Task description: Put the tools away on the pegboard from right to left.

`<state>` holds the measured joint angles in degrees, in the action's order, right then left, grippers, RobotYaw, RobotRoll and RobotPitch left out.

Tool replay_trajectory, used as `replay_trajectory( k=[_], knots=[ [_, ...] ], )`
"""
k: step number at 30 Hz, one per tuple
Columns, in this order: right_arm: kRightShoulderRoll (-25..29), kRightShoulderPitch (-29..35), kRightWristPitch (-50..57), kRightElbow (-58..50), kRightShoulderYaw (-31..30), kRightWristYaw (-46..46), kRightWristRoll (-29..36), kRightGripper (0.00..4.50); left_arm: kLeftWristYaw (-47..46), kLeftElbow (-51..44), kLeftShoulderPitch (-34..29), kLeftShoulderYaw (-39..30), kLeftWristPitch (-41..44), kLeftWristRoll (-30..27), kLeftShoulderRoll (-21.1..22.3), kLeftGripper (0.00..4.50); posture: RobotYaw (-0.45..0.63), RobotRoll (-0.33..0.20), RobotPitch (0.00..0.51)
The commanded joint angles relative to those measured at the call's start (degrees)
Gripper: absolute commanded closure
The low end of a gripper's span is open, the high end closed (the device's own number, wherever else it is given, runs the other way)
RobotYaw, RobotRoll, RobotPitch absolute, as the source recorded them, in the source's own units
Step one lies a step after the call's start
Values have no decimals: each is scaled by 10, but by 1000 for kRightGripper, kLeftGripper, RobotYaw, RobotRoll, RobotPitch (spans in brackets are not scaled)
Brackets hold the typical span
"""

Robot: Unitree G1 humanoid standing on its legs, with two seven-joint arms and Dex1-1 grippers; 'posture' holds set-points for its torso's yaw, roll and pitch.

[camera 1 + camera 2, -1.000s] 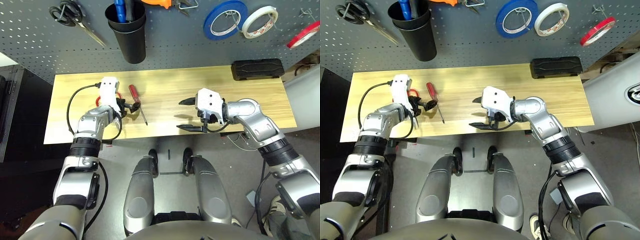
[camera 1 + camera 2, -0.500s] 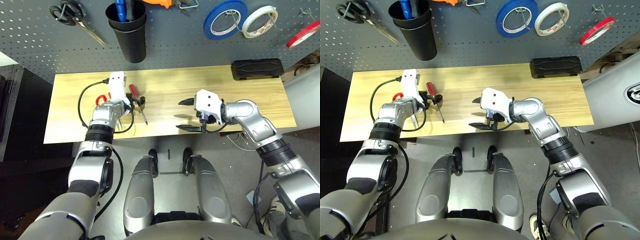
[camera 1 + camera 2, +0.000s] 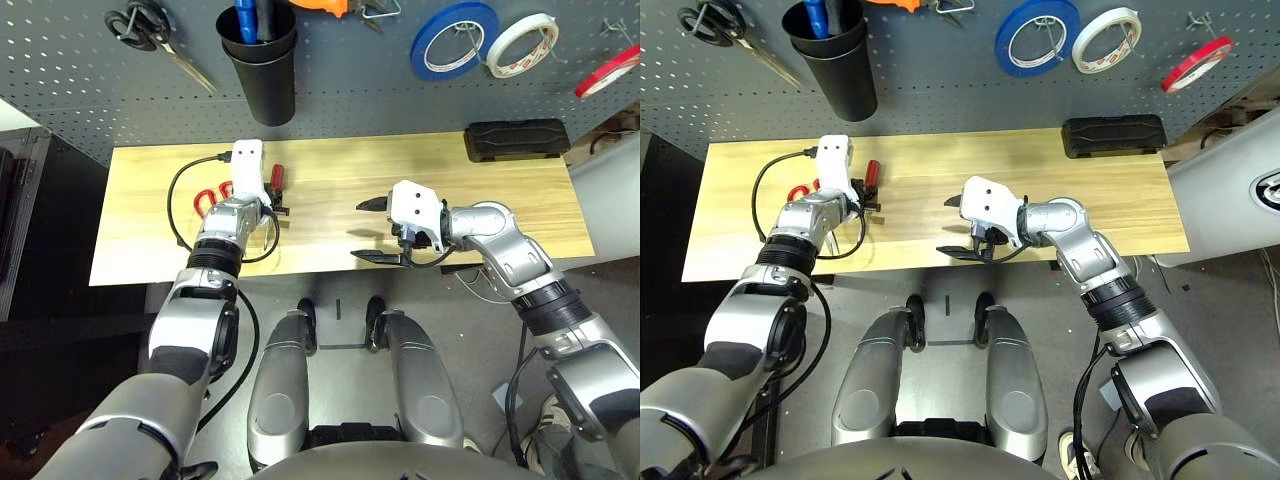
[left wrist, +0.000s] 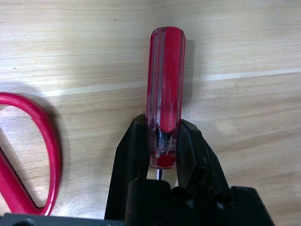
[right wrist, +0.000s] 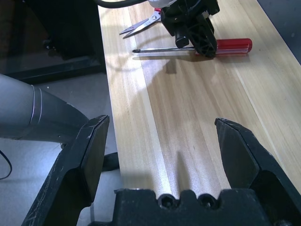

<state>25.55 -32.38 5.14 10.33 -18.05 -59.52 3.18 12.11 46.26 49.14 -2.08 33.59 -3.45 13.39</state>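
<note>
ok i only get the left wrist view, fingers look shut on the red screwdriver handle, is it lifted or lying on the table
observer: lying down, it seems. In the right wrist view the screwdriver rests flat on the table, with the left gripper clamped where handle meets shaft.
operator: and the right gripper
observer: The right gripper hovers open over the middle of the table, holding nothing.
operator: whats on the pegboard
observer: On the pegboard the red tape ring hangs far right, and the orange-handled pliers hang at the top by the black cup.
</note>
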Motion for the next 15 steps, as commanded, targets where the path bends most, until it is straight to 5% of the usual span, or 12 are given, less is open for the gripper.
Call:
replay_trajectory(
  k=[1, 15],
  knots=[
    [4, 15, -4, 2, -4, -6, -2, 0, 23, -27, -35, 16, 30, 5, 1, 3667, 29, 0, 434],
    [13, 13, -30, 48, 26, -3, 6, 0, 107, -435, -208, 10, 167, -24, 119, 3667, 68, 0, 401]
  ],
)
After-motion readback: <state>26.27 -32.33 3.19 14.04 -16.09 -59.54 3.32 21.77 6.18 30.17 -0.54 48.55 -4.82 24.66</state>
